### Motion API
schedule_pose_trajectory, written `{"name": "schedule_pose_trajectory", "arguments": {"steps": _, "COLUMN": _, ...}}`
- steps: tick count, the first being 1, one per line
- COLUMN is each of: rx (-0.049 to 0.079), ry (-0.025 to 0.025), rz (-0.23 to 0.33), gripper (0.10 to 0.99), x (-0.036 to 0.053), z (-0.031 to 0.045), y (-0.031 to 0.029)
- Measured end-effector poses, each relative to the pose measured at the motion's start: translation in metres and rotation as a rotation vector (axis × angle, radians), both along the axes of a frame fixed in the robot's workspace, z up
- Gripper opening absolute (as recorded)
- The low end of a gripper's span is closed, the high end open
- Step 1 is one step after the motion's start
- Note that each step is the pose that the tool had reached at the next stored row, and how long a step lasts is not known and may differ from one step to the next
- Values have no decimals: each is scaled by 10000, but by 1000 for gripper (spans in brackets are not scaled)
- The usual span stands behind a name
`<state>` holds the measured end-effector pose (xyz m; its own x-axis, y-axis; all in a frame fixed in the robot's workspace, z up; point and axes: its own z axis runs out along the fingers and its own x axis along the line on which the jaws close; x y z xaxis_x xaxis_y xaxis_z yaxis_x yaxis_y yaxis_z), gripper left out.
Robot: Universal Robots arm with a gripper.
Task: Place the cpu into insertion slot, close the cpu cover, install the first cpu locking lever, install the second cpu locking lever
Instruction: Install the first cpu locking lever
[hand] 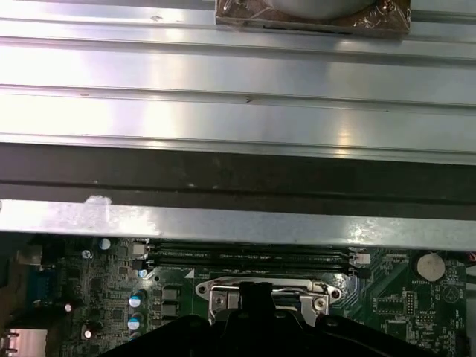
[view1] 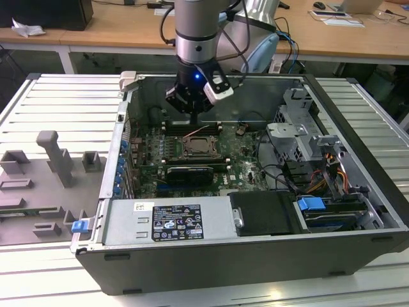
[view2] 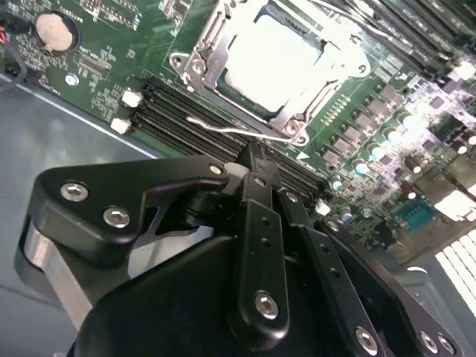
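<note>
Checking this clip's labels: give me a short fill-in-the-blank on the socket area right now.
The pale silver ____ lies in the insertion slot.
The gripper hangs over the long black ____ slots beside that socket.
The round coin battery sits on the ____ circuit board.
Missing: cpu; memory; green.

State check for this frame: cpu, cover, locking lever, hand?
cpu: seated in the insertion slot.
cpu cover: closed down over the chip.
locking lever: wire lever lying beside the socket; latching unclear.
hand: shut, empty, tips at the lever.
</note>
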<state>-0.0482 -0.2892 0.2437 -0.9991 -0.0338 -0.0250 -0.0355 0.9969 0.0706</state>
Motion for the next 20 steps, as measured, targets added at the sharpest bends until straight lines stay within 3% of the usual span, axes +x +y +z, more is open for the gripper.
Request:
{"name": "schedule_pose_trajectory", "arguments": {"steps": 11, "rx": 6, "ry": 2, "rz": -42, "gripper": 102, "x": 88, "z": -125, "y": 51}}
{"name": "schedule_pose_trajectory", "arguments": {"steps": 16, "rx": 111, "ry": 3, "rz": -54, "gripper": 102, "x": 134, "z": -158, "y": 52}}
{"name": "schedule_pose_trajectory", "arguments": {"steps": 20, "rx": 117, "ry": 4, "rz": -53, "gripper": 102, "x": 167, "z": -182, "y": 53}}
